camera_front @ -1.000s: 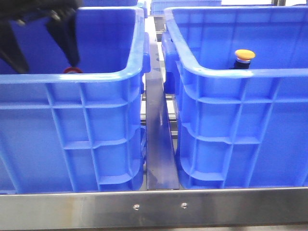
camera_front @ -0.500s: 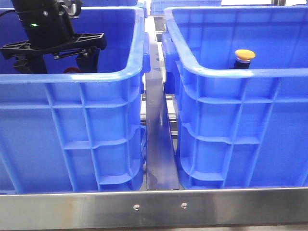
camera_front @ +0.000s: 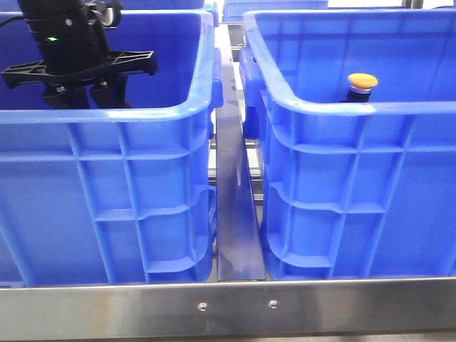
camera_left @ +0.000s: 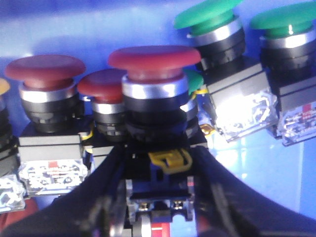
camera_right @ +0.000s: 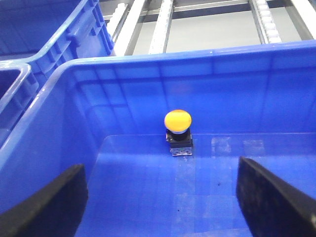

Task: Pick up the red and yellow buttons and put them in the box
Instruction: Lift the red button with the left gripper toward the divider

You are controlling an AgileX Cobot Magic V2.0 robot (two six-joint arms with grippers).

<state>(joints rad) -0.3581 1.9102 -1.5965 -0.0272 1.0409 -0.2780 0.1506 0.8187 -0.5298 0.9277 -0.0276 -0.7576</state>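
Observation:
My left gripper (camera_front: 89,96) is down inside the left blue bin (camera_front: 107,117). In the left wrist view it (camera_left: 160,165) is shut on the black body of a red button (camera_left: 157,59) with a dark red domed cap and a silver collar. A yellow button (camera_front: 362,83), orange-yellow cap on a black body, stands upright alone in the right blue bin (camera_front: 356,110). It also shows in the right wrist view (camera_right: 177,122), on the bin floor near the far wall. My right gripper (camera_right: 160,197) hangs open and empty above that bin floor, well short of the button.
Around the held button stand more red buttons (camera_left: 45,71) and green buttons (camera_left: 207,15), packed close. A metal divider rail (camera_front: 234,214) runs between the two bins. A steel front rail (camera_front: 228,306) crosses below. More blue bins (camera_right: 34,29) and roller rails lie beyond.
My left arm came down into the left bin, then its fingers closed inward. The red cap seen at the bin rim is now hidden behind the fingers. The yellow button has not moved.

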